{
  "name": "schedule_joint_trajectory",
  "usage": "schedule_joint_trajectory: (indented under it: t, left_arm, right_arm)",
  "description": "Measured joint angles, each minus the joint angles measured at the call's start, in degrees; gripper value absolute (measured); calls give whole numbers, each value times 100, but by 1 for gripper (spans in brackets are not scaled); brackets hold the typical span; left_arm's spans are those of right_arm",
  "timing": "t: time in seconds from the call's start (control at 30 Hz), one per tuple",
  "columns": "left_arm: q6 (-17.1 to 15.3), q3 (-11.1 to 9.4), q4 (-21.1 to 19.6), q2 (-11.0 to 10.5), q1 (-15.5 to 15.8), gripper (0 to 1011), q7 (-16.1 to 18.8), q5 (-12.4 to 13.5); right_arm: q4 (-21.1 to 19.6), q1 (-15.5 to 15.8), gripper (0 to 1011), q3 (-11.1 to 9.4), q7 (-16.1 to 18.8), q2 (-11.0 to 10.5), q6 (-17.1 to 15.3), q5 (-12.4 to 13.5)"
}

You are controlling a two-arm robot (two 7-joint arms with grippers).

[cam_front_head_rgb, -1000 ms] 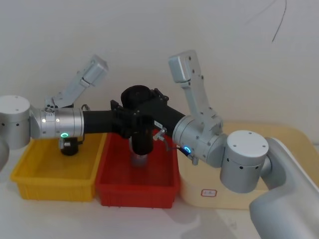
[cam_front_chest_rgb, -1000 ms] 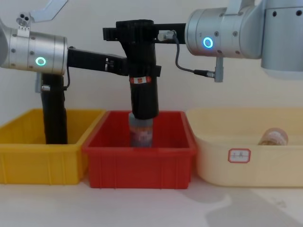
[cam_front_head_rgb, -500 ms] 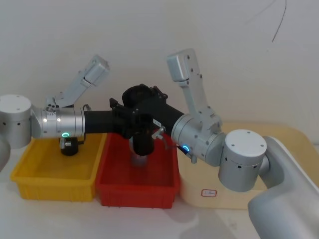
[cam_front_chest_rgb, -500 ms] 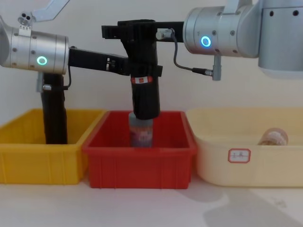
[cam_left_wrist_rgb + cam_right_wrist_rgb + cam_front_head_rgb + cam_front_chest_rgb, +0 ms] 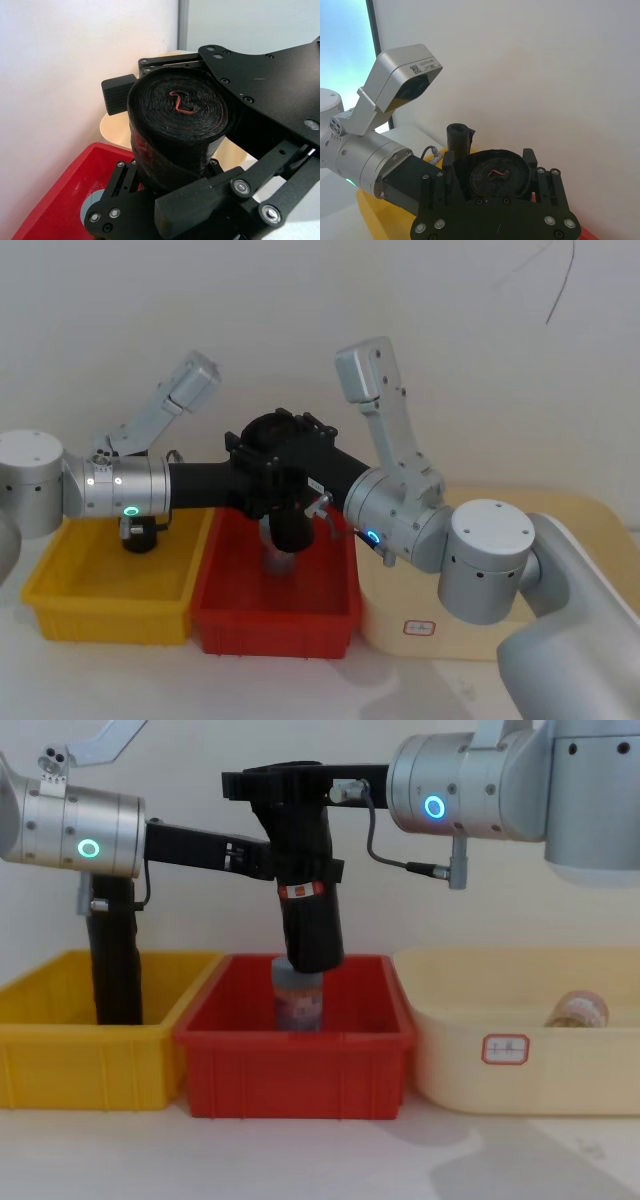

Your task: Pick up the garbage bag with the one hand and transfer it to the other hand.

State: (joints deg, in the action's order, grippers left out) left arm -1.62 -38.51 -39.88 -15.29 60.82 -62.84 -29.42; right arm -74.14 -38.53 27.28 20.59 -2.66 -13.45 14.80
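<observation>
The garbage bag (image 5: 312, 925) is a black roll with a red-and-white label band (image 5: 303, 890), hanging nearly upright and slightly tilted over the red bin (image 5: 300, 1060). My left gripper (image 5: 285, 870), on the green-ringed wrist, reaches in from the left and is shut on the roll's middle. From the right, my blue-ringed right gripper (image 5: 290, 782) is open around the roll's top end. The coiled top of the roll (image 5: 180, 110) sits between both sets of fingers in the left wrist view. In the right wrist view the same top (image 5: 497, 177) lies between the right gripper's fingers (image 5: 529, 156).
A small labelled jar (image 5: 298, 1002) stands in the red bin right under the roll. The yellow bin (image 5: 80, 1065) on the left holds another upright black roll (image 5: 117, 960). On the right, a cream basin (image 5: 520, 1055) holds a round pale object (image 5: 578, 1010). A white wall is close behind.
The right gripper has opened around the roll's top. The roll has tilted slightly, its lower end swinging right and lifting a little above the jar.
</observation>
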Motion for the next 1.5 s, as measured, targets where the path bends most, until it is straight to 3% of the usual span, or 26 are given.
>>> schedule_joint_trajectory:
  t: [0.73,1.5]
  left_arm:
    - [-3,0,2,8,4,413,-1,0]
    - [-2,0,2,8,4,413,0,0]
  right_arm:
    - [7,-6,684,7,-2,0,14,0]
    - [7,-6,682,11,3,0,13,1]
